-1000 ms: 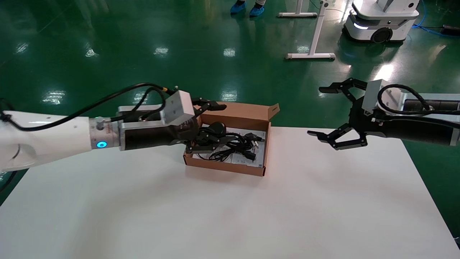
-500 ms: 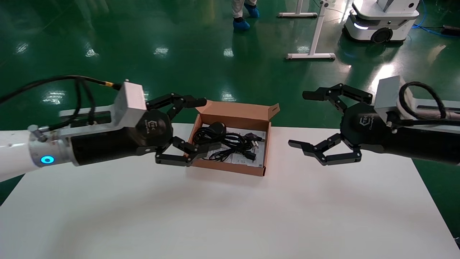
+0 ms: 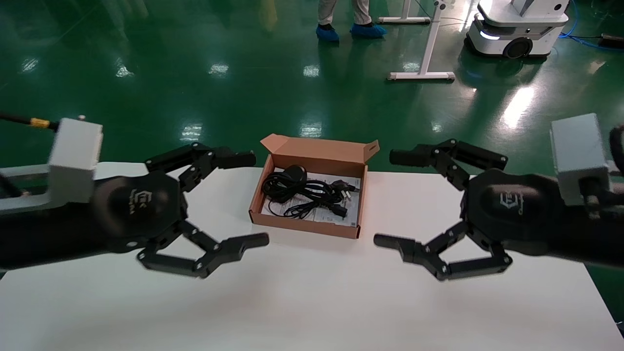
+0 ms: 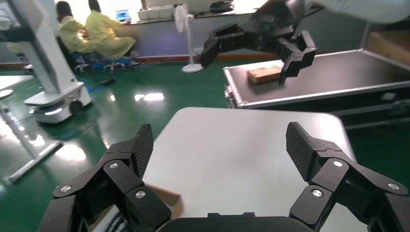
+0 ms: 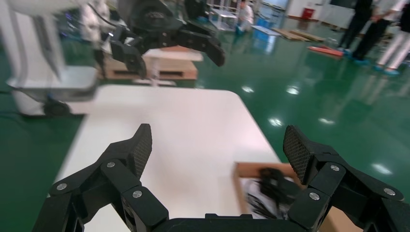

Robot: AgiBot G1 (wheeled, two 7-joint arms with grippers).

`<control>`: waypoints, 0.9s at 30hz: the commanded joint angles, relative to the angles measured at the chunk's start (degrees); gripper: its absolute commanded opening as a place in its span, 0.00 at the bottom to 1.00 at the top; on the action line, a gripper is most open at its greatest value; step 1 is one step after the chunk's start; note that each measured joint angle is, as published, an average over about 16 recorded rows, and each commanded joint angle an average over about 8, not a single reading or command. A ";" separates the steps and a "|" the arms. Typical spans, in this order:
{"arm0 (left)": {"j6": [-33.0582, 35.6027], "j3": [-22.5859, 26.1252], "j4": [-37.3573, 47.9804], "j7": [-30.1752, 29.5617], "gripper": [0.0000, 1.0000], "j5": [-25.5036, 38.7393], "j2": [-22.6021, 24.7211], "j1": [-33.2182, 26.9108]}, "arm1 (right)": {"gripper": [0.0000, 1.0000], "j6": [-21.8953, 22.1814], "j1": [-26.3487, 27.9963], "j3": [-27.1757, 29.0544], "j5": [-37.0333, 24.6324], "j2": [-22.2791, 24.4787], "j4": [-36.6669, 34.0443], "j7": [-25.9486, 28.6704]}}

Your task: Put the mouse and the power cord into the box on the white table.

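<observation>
The brown cardboard box [image 3: 302,228] stands at the far middle of the white table [image 3: 312,302], its flap lid upright. Inside it, the black mouse [image 3: 294,171] lies at the far left corner, and the bundled power cord [image 3: 312,192] sprawls over the printed sheet, plug prongs pointing right. My left gripper [image 3: 256,199] hovers open to the left of the box, holding nothing. My right gripper [image 3: 385,198] hovers open to its right, also holding nothing. The right wrist view shows the box [image 5: 241,170] with its black contents, blurred, beyond the right gripper [image 5: 216,140]. The left wrist view catches one box corner [image 4: 162,195].
Green floor lies beyond the table's far edge, with a white mobile robot base [image 3: 516,24], a white stand leg [image 3: 424,58] and a person's blue-shoed feet [image 3: 348,30]. The left wrist view shows a black flight case [image 4: 314,82] past the table's end.
My left gripper has drawn out of the box and back to its left, leaving the mouse inside. My right gripper has also come nearer to me. The left has opened wider; the right stays open.
</observation>
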 commanded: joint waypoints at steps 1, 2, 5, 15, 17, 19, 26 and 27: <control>0.90 -1.07 -2.19 -1.75 1.00 -1.34 -1.48 1.27 | 1.00 -0.35 -1.58 1.23 1.01 0.59 2.45 2.18; 1.33 -1.59 -3.25 -2.60 1.00 -1.98 -2.20 1.88 | 1.00 -0.52 -2.37 1.84 1.52 0.88 3.67 3.26; 2.30 -2.74 -5.59 -4.48 1.00 -3.41 -3.79 3.24 | 1.00 -0.93 -4.28 3.33 2.73 1.59 6.61 5.87; 3.31 -3.91 -8.74 -6.26 1.00 -5.13 -5.60 4.73 | 1.00 -1.60 -7.18 5.58 4.74 2.67 11.04 9.07; 3.25 -3.84 -8.47 -6.16 1.00 -5.04 -5.47 4.64 | 1.00 -1.56 -7.01 5.44 4.63 2.61 10.75 8.90; 3.19 -3.77 -8.23 -6.06 1.00 -4.93 -5.36 4.55 | 1.00 -1.51 -6.83 5.30 4.50 2.54 10.47 8.75; 3.02 -3.60 -7.63 -5.82 1.00 -4.62 -5.06 4.32 | 1.00 -1.41 -6.37 4.94 4.14 2.37 9.76 8.39; 3.00 -3.58 -7.57 -5.79 1.00 -4.59 -5.03 4.29 | 1.00 -1.39 -6.32 4.90 4.10 2.35 9.68 8.35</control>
